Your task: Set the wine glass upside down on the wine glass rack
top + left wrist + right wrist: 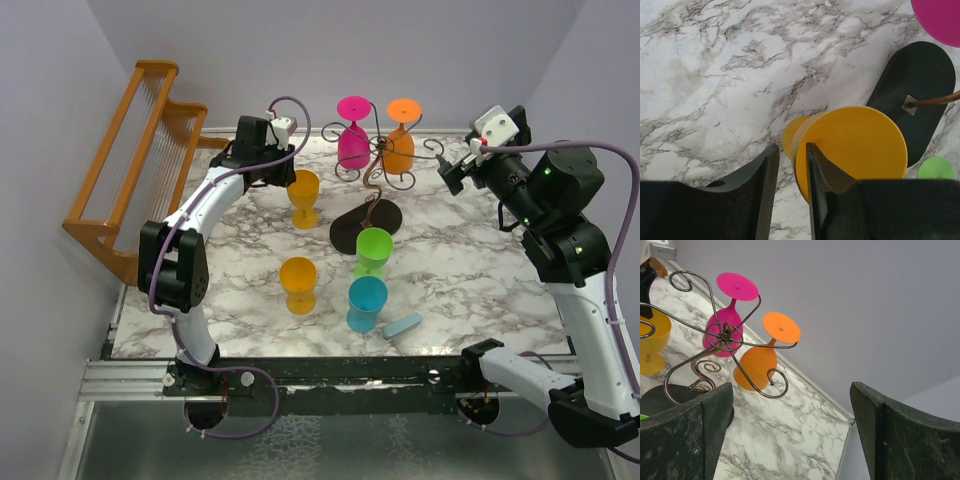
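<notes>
The smooth yellow wine glass (304, 195) is standing upright on the veined marble table (460, 270), just left of the thin twisted-wire rack (377, 170), which has curled arms and a flat black oval base. A pink glass (353, 140) and an orange glass (399, 145) are hanging from the rack upside down. The left gripper (791, 147) is sitting against the wine glass with its dark fingers (765, 180) a narrow gap apart, though I cannot tell if they are pinching it, while the right gripper (790, 390) is hovering right of the rack, spread wide and holding nothing.
</notes>
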{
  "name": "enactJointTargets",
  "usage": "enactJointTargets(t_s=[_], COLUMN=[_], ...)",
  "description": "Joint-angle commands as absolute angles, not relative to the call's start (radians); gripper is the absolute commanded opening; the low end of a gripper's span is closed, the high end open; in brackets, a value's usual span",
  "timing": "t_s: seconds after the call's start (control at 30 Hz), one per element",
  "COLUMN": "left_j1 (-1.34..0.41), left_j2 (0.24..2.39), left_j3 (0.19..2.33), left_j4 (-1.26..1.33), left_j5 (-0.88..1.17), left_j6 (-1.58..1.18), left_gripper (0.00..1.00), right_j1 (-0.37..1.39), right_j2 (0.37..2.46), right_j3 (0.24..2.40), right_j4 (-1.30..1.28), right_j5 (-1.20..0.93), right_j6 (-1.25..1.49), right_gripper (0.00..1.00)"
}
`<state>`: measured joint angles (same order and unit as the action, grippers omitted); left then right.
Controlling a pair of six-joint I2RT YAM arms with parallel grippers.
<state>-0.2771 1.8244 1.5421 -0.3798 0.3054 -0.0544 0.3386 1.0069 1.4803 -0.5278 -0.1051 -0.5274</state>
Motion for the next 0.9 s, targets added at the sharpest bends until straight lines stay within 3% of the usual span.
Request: enactJointTargets(t_s=[0.0,0.43,0.87], left_j1=[-0.282,-0.282,-0.272], left_j2=[1.834,1.803,1.529], left_j3=[1.576,1.595,1.483], left_j4=[-0.412,-0.461,-0.430], left_j5=[0.306,0.282,0.124], left_j6=[-0.039,0.020,0.143], left_gripper=[0.28,0.05,0.00], right_j1=[0.335,0.334,0.317], right_j2=[0.999,1.005,1.016], right_j3=[1.491,1.471,1.434], right_j4=[-0.540,-0.523,-0.508], right_j5=[-0.086,-0.068,-0.108], right_j6=[-0.512,-0.525,-0.557], right_gripper=[0.99,0.99,1.00])
